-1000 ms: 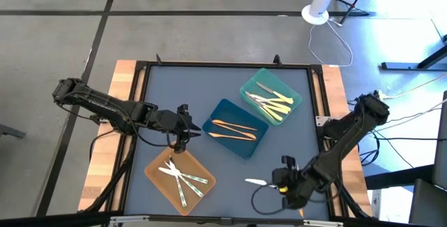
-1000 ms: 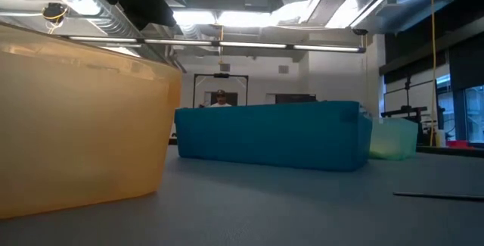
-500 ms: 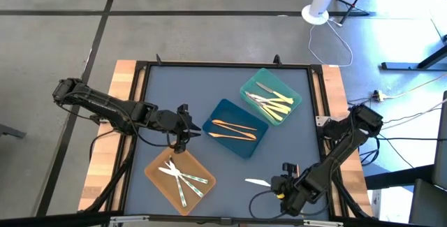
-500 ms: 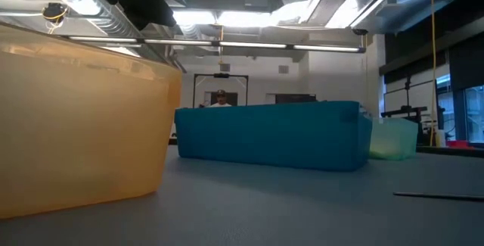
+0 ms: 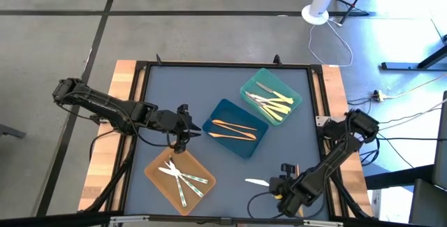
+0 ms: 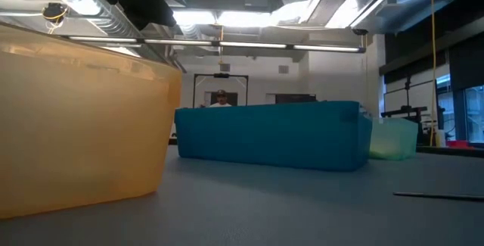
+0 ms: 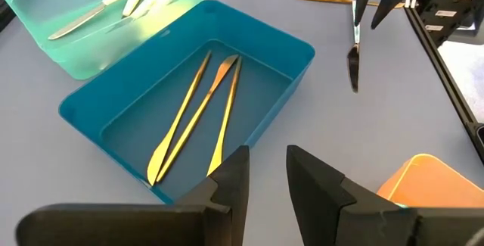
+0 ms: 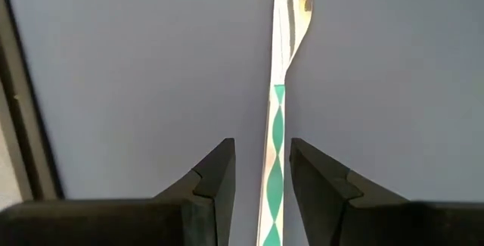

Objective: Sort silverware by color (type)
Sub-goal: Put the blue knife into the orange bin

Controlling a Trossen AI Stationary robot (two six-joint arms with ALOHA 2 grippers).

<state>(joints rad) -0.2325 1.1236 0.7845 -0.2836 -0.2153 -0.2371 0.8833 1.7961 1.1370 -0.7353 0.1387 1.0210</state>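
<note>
Silvery, flat plastic knife with a green diamond-patterned handle point(image 8: 277, 136) lies on the grey-blue table mat point(image 5: 209, 87), running lengthwise right between the fingers of the right pincer point(image 5: 285, 185). Those fingers straddle the handle with a narrow gap, a sliver of mat showing on each side, so it doesn't look gripped yet. From above, the blade end point(image 5: 255, 181) pokes out just ahead of the pincer, apart from the trays.

Risk from here, as a guess: the piece is thin and flat on the mat, so a close that's slightly off could pinch air, skid it away, or tip it up and drop it mid-carry. It probably belongs with the other pale pieces in the orange square tray point(image 5: 157, 165), off to the pincer's side.

Pose-wise, the right arm is folded low at the near edge, wrist pointing down at the mat. The left pincer point(image 5: 183, 133) hangs narrow and empty beside the deep blue rectangular tray point(image 7: 295, 72) holding gold-orange cutlery point(image 7: 189, 117).
</note>
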